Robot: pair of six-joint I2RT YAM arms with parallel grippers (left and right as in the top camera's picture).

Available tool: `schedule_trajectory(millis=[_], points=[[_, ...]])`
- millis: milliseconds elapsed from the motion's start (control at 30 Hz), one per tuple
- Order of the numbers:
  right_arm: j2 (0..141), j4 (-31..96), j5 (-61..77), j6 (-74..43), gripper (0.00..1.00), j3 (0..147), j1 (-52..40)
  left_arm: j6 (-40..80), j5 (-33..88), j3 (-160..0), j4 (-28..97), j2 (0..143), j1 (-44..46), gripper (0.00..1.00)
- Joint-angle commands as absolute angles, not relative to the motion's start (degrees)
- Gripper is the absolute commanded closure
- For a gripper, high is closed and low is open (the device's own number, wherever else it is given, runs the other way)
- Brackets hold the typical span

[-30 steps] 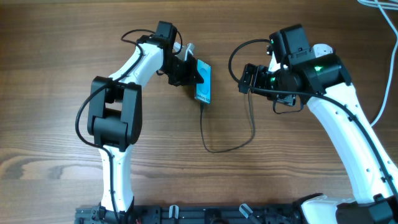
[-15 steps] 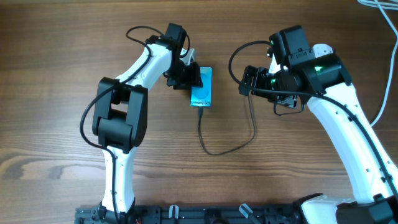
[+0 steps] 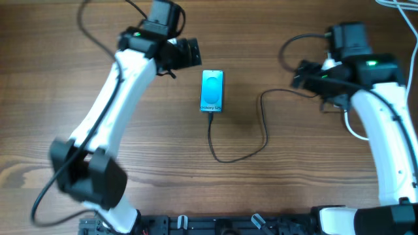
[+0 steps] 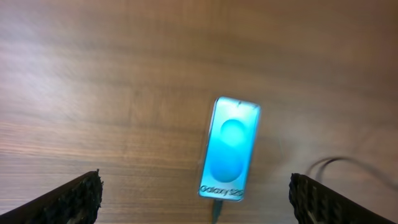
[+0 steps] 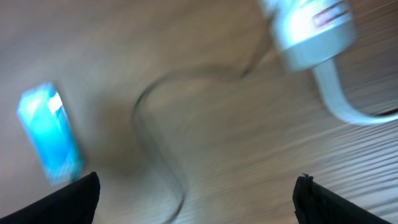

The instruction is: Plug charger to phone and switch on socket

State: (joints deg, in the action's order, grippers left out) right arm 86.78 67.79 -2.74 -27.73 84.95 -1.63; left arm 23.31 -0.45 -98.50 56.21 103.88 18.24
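The phone lies flat on the wooden table with its cyan screen up, also seen in the left wrist view and blurred in the right wrist view. The charger cable meets the phone's "Galaxy S25" end, loops down, then climbs right toward the right arm. My left gripper hovers open up-left of the phone and holds nothing. My right gripper is open and empty. The white socket, with red marks, shows in the right wrist view; the arm hides most of it from overhead.
A thick white cord leaves the socket. More white cables run along the table's top right corner. The arm bases stand at the front edge.
My left gripper has opened, let go of the phone and pulled back up-left. The phone now lies straight. My right arm has swung right and away from the phone.
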Motion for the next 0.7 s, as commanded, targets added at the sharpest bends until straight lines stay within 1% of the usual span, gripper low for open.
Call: schedule_trajectory(millis=[0, 67, 200, 233, 333, 433, 667], points=[[86.7, 64.3, -11.3, -28.8, 0.00, 84.7, 8.8, 24.9, -3.7, -98.5, 56.4, 102.8, 17.8, 0.00], [88.8, 62.7, -10.9, -31.7, 0.00, 84.7, 15.1, 24.9, -3.7, -98.5, 56.4, 103.0, 17.8, 0.00], [97.2, 53.2, -11.0, -26.8, 0.00, 84.7, 22.4, 24.9, -3.7, -98.5, 56.4, 103.0, 17.8, 0.00], [98.7, 51.6, -11.0, -26.7, 0.00, 84.7, 22.6, 24.9, -3.7, -98.5, 56.4, 103.0, 17.8, 0.00], [104.9, 44.3, -11.0, -19.8, 0.00, 84.7, 22.6, 24.9, -3.7, -98.5, 56.4, 103.0, 17.8, 0.00], [112.0, 39.4, -11.2, -18.0, 0.00, 84.7, 23.2, 24.9, -3.7, -98.5, 56.4, 103.0, 17.8, 0.00], [120.4, 36.2, -10.0, -16.3, 0.00, 84.7, 23.2, 24.9, -3.7, -98.5, 56.4, 103.0, 17.8, 0.00]])
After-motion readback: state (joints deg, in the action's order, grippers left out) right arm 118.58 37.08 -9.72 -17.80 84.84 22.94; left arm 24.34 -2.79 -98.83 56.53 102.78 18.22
